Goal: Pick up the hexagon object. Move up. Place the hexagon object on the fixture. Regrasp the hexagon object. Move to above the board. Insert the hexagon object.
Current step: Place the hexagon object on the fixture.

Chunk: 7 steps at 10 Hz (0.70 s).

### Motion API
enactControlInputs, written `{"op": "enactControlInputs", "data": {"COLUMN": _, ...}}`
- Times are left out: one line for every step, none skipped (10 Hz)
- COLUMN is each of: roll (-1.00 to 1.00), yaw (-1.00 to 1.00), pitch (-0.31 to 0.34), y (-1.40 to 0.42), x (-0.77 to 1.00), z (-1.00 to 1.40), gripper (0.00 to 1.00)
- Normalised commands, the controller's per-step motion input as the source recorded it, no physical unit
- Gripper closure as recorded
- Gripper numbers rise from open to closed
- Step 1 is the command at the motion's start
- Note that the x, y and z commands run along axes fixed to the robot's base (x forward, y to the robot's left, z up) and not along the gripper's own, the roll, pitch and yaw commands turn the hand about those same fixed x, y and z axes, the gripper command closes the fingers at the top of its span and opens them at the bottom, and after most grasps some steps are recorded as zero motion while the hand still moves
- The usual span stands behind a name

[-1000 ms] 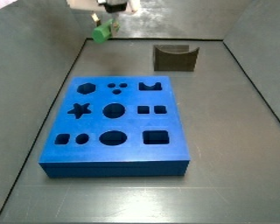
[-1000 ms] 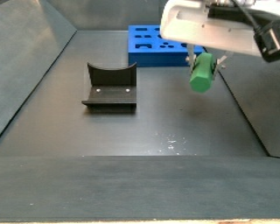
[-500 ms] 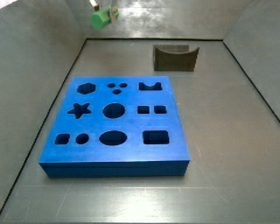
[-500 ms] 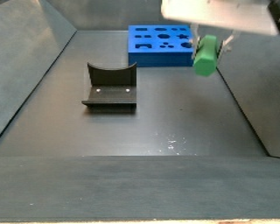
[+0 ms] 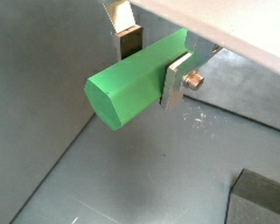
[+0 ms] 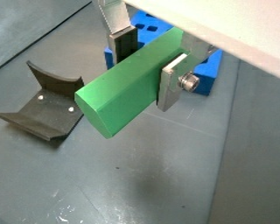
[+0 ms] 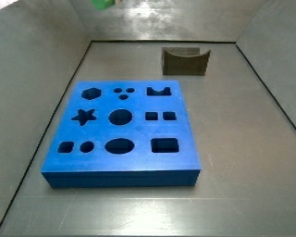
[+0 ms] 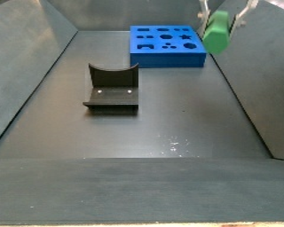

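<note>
Your gripper is clamped on the hexagon object, silver fingers pressing its long sides, both high above the floor. In a side view the peg hangs near the top edge, just beside the board. Fixture sits well apart on the floor, w/ nothing in it.
</note>
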Motion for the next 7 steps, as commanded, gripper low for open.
{"op": "enactControlInputs", "data": {"roll": 0.41, "yaw": 1.0, "pitch": 0.064, "y": -0.37, "x": 1.0, "z": 0.44, "gripper": 1.0}}
{"op": "enactControlInputs", "data": {"roll": 0.42, "yaw": 1.0, "pitch": 0.078, "y": -0.37, "x": 1.0, "z": 0.44, "gripper": 1.0}}
{"op": "enactControlInputs", "data": {"roll": 0.42, "yaw": 0.81, "pitch": 0.126, "y": -0.36, "x": 1.0, "z": 0.42, "gripper": 1.0}}
{"op": "enactControlInputs", "data": {"roll": 0.29, "yaw": 0.57, "pitch": 0.099, "y": -0.34, "x": 1.0, "z": 0.4, "gripper": 1.0}}
{"op": "enactControlInputs", "data": {"roll": 0.19, "yaw": 0.38, "pitch": 0.069, "y": -0.32, "x": 1.0, "z": 0.37, "gripper": 1.0}}
{"op": "enactControlInputs", "data": {"roll": 0.13, "yaw": 0.25, "pitch": 0.058, "y": -0.3, "x": 1.0, "z": 0.36, "gripper": 1.0}}
{"op": "enactControlInputs", "data": {"roll": 0.1, "yaw": 0.14, "pitch": 0.067, "y": -0.28, "x": 1.0, "z": 0.33, "gripper": 1.0}}
